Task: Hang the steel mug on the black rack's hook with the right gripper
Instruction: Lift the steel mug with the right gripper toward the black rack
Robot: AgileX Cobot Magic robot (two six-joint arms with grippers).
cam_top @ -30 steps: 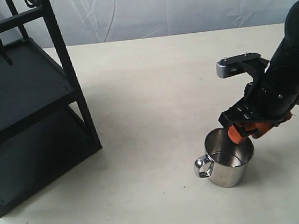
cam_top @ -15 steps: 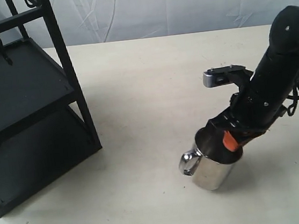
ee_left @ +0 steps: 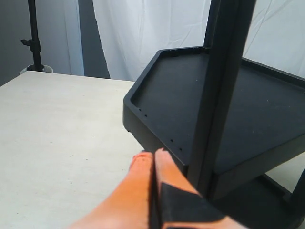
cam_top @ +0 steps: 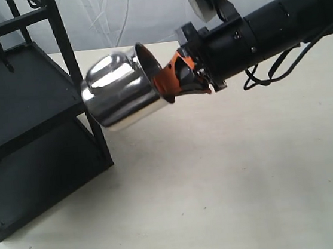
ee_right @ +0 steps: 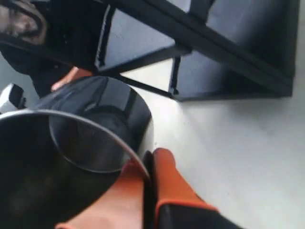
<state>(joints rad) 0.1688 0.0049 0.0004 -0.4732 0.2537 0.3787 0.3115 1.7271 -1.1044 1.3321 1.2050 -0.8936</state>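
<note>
mug held in the air at the rack's front post

the right gripper (cam_top: 177, 82) reaches in from the right of the exterior view, its fingers (ee_right: 167, 183) pinching the rim of the steel mug (cam_top: 120, 90), one inside, one outside. the mug lies tilted just left of the fingertips, above the table (cam_top: 232, 177), overlapping the front post of the black rack (cam_top: 26, 110). the left gripper (ee_left: 153, 160) sits beside the rack's upper tray.
</note>
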